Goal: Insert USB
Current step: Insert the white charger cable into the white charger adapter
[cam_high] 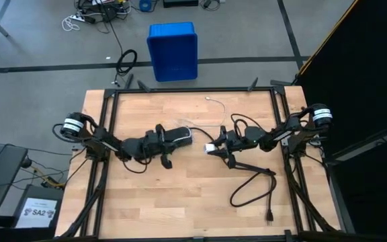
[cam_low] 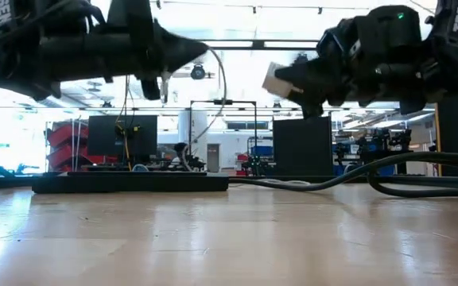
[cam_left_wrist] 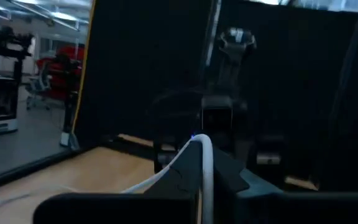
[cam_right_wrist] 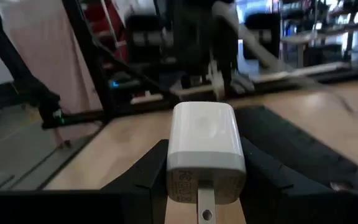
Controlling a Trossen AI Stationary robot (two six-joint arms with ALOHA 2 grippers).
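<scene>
Both arms reach in over the middle of the wooden tabletop [cam_high: 180, 195], raised above it, their hands facing each other a short way apart. The right hand [cam_high: 213, 147] is clenched on a white charger block [cam_right_wrist: 202, 149], which sits between its two dark fingers with its metal prongs pointing back toward the wrist; in the low view the block [cam_low: 277, 78] shows as a pale cube at the tip of that hand, well clear of the wood. The left hand [cam_high: 185, 136] grasps the USB cable [cam_left_wrist: 205, 171], a thin white cord that rises between its fingers and bends over in a small arch. From there the cord loops across the tabletop toward the far edge, where its free plug [cam_high: 209, 99] lies on the wood. A thick black cord [cam_high: 254, 183] lies on the tabletop under and in front of the right arm, ending in a plug near the front edge. On the floor beyond the tabletop stands a blue crate [cam_high: 173, 50].
</scene>
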